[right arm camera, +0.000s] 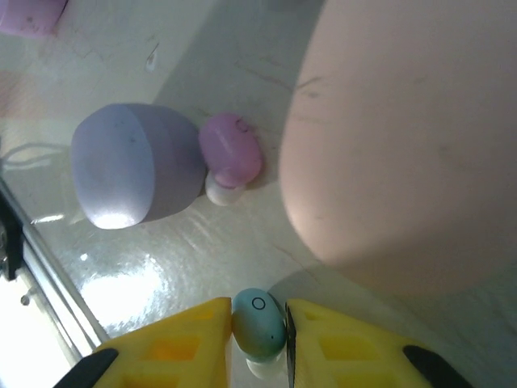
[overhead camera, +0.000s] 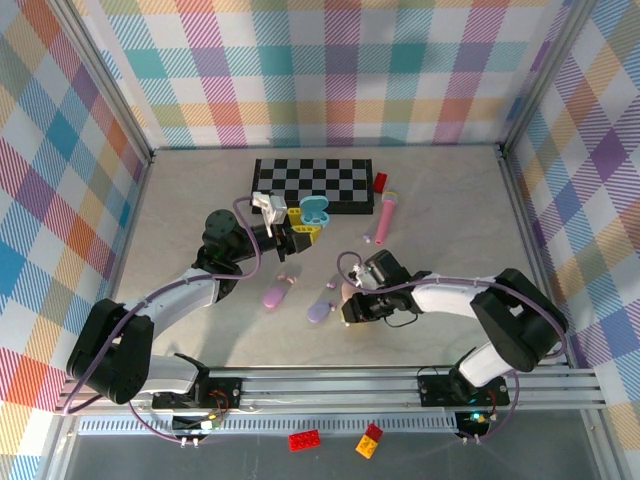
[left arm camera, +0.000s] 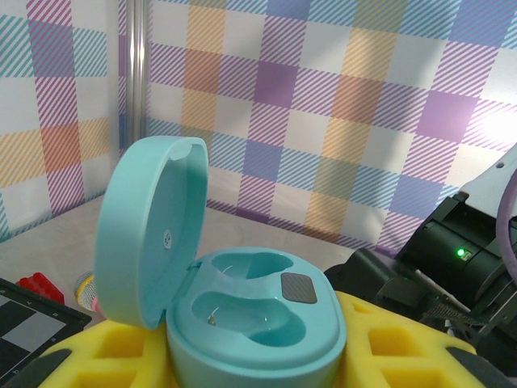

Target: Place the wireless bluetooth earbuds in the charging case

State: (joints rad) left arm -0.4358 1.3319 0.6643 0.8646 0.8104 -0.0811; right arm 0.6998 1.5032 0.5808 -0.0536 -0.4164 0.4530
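Charging case (left arm camera: 254, 319) between left fingers (left arm camera: 97, 360), earbud (right arm camera: 258, 323) between right fingers (right arm camera: 174, 343), second earbud (right arm camera: 232, 149) beside another case (right arm camera: 121, 166)

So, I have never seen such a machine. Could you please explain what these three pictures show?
Two robot arms are bolted to the near edge of a table. One picture looks down from above; the other two come from a camera on each wrist. The left hand holds an open teal charging case, with both hollows empty. The right hand pinches a teal earbud. Nearby lie a lilac case, a pinkish earbud, a pink stick and a checkerboard.
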